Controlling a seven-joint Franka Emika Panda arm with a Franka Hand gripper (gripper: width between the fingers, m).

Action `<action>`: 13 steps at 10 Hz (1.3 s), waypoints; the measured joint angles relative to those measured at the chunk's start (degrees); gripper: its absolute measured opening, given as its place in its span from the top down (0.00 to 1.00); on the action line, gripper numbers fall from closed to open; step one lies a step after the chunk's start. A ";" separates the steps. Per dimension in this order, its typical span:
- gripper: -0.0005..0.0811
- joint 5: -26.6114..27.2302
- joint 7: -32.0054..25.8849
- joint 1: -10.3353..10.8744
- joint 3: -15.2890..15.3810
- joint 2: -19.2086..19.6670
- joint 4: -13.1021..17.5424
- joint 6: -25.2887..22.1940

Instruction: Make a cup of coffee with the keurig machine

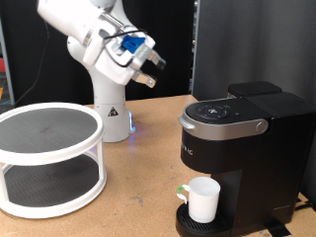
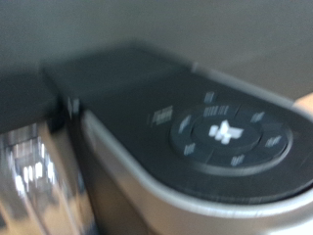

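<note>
Bench [image 1: 128, 197]: plain wood, carries everything.

Rack [image 1: 49, 158]: white, round, two-tier, dark mesh shelves, at the exterior view's left. Nothing seen on either shelf.

Keurig [image 1: 242, 158]: black box at the exterior view's right, standing on the bench. Silver-trimmed lid [image 1: 225, 116] lies down flat, so looks closed. The wrist view shows the lid top close up, blurred: a round ring of buttons [image 2: 227, 134] with pale markings, too soft to read.

Arm [image 1: 94, 39]: white, raised at the exterior view's top left, its base behind the rack, well apart from the keurig.

Cup [image 1: 203, 199]: white, upright on the keurig's drip base, under the spout. Its handle, marked with green, is at the exterior view's left of the cup. Whether anything is in it cannot be told.

Gripper [image 1: 150, 71]: held high in the air, angled toward the keurig, above and to the exterior view's left of the lid. Touches nothing. The fingers look empty; how far apart they stand cannot be told at this size, and the wrist view does not show them.

Step in hand, by judgement: cup already placed, lid down, and the wrist camera faces the button ring, so the brew press looks to be the business. That calls for a firm, straight push with a fingertip on the right button, with no knock to the cup below.
</note>
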 joint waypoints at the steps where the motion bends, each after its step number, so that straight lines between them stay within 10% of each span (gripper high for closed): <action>1: 0.01 -4.54 -0.67 0.03 2.33 -0.03 0.36 2.05; 10: 0.01 -37.43 -0.59 0.00 15.18 0.84 6.86 0.19; 13: 0.01 -39.04 5.41 0.06 19.12 3.77 13.12 -3.16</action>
